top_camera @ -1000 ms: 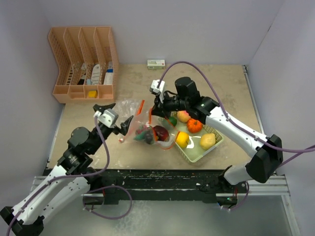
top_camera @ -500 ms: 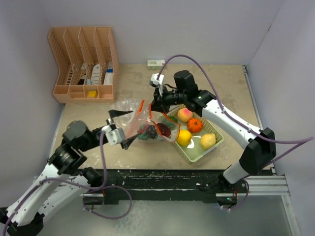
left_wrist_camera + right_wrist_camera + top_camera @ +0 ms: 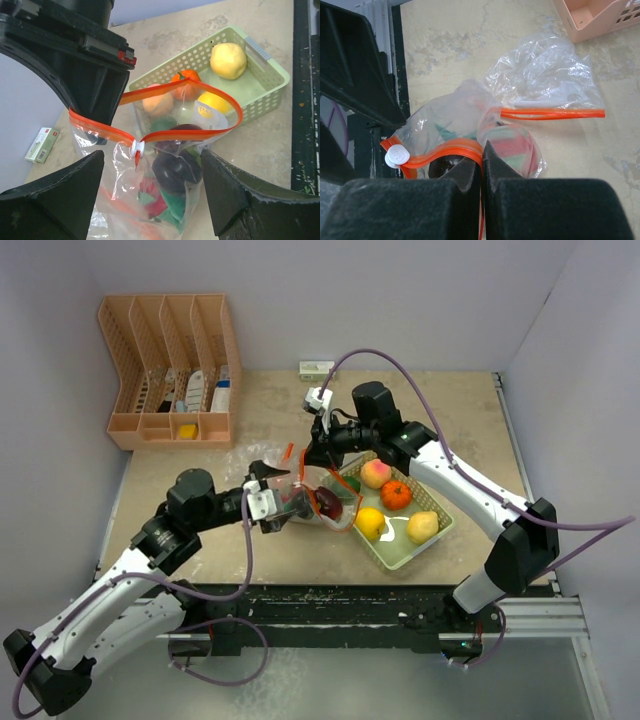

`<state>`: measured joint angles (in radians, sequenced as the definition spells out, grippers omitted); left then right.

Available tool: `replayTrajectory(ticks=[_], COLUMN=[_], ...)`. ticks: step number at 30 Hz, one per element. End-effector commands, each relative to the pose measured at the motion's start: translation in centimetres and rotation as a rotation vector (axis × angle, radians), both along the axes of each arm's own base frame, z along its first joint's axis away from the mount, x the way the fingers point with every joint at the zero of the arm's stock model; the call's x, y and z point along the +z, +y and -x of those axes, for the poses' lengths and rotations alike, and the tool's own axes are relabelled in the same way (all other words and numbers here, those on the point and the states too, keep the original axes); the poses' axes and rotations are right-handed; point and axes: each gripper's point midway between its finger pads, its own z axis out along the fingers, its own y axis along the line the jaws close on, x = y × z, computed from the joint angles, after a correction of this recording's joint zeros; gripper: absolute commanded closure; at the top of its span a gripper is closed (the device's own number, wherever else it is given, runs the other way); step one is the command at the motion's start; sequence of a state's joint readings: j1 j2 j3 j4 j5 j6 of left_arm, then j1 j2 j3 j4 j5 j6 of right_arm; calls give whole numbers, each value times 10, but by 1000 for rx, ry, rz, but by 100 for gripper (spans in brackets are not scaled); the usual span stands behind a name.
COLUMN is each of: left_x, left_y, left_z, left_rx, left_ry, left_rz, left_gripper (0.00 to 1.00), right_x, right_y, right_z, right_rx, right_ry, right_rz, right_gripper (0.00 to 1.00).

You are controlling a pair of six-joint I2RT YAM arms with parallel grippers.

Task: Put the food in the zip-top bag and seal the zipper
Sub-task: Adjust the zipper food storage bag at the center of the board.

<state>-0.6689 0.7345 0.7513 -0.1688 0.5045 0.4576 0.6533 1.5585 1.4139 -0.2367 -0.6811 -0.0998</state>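
Observation:
The zip-top bag (image 3: pixel 297 505) stands at mid-table, its mouth open in a loop. Its orange-red zipper (image 3: pixel 195 129) has a white slider (image 3: pixel 136 148) at the near end. Inside lie a dark purple food (image 3: pixel 175 170) and red and green pieces. My right gripper (image 3: pixel 318 455) is shut on the zipper strip (image 3: pixel 455 149) and holds the far rim up. My left gripper (image 3: pixel 150 200) is open, with its fingers (image 3: pixel 55 195) on either side of the bag just below the slider. A peach (image 3: pixel 374 474), a small orange (image 3: pixel 395 495) pumpkin and two yellow fruits lie in the green tray (image 3: pixel 400 558).
A second crinkly clear bag (image 3: pixel 545 85) with a shut orange strip lies just behind the held one. A pink slotted organizer (image 3: pixel 170 370) stands at the back left. A small box (image 3: pixel 317 369) lies by the back wall. A black rail runs along the near table edge.
My left arm has swung right from the table's left side, and its open gripper now straddles the bag's near end. My right gripper has stayed shut on the rim, barely moving.

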Motion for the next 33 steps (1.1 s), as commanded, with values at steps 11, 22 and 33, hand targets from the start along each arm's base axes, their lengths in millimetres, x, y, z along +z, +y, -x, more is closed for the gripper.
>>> replayTrajectory(ticks=[11, 22, 33], left_x=[-5, -11, 31], left_y=[-2, -1, 14], left_z=[-39, -49, -49], left_rx=[133, 176, 253], left_ry=[-66, -63, -121], left_rz=[25, 17, 123], left_gripper=[43, 58, 100], right_x=[62, 74, 49], right_y=[3, 0, -10], right_z=[11, 22, 10], right_rx=[59, 90, -1], right_ry=[-92, -78, -85], right_rz=[-128, -140, -70], right_gripper=[100, 100, 88])
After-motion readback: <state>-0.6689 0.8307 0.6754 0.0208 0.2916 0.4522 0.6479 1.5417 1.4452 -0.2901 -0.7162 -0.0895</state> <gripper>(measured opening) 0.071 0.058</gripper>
